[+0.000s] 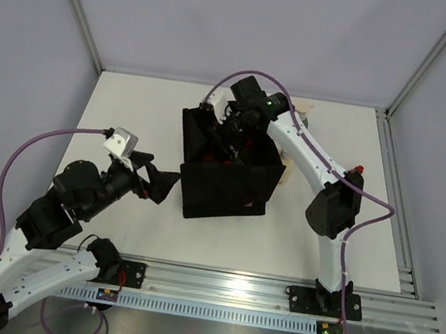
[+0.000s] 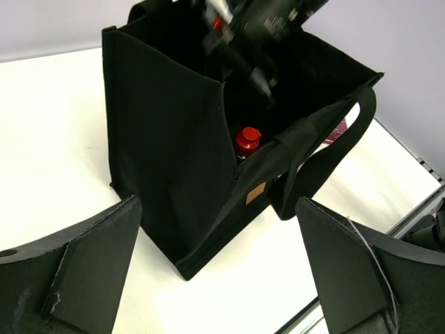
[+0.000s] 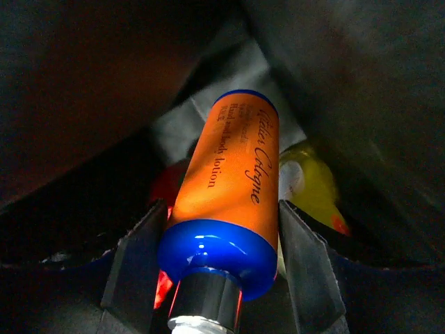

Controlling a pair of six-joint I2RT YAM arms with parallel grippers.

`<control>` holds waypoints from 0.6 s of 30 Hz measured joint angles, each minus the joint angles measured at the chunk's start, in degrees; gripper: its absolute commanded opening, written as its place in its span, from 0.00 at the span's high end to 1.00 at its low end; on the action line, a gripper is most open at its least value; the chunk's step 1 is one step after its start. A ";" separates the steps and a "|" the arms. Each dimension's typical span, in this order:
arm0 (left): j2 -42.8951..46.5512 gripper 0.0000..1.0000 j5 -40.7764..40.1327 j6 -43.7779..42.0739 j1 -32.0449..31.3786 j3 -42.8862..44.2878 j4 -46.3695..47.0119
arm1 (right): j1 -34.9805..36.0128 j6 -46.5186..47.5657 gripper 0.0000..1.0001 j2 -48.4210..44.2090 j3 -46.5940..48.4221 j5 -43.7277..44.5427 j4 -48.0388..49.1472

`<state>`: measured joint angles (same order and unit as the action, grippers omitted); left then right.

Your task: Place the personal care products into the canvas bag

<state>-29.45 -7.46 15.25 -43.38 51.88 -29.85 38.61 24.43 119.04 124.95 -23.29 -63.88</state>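
The orange blue-capped bottle (image 3: 229, 174) is pinched near its blue end by the right pincer (image 3: 221, 209), down inside the black canvas bag (image 2: 160, 139), above a yellow bottle (image 3: 309, 184). The left pincer (image 2: 217, 203) is seen spread wide beside the bag, touching nothing. If released tilted, the bottle may be wedged; the unsteadied bag could be dragged by a snagged handle (image 2: 327, 146)

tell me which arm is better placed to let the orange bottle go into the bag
Right: the right gripper is shut on the orange bottle inside the canvas bag; the left gripper is open and empty, outside the bag.
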 measured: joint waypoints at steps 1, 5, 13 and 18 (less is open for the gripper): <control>0.00 0.01 0.00 -0.11 0.00 0.00 0.00 | -0.07 0.02 0.46 0.00 -2.38 0.09 1.42; 0.13 0.01 0.00 -0.28 0.00 -0.70 0.39 | -0.07 0.26 0.19 -0.04 -8.28 -0.48 5.31; 0.11 0.01 0.50 -0.17 0.00 -1.03 1.09 | -0.11 1.05 0.01 -4.52 -10.08 -4.02 6.67; 0.11 0.01 1.01 0.57 0.00 -1.03 1.25 | -0.11 1.14 0.00 -8.31 -8.07 -5.90 3.30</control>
<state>-29.34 -6.46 15.81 -43.38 50.85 -28.60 38.50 25.56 110.74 116.88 -29.19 -60.58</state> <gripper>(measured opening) 0.985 0.992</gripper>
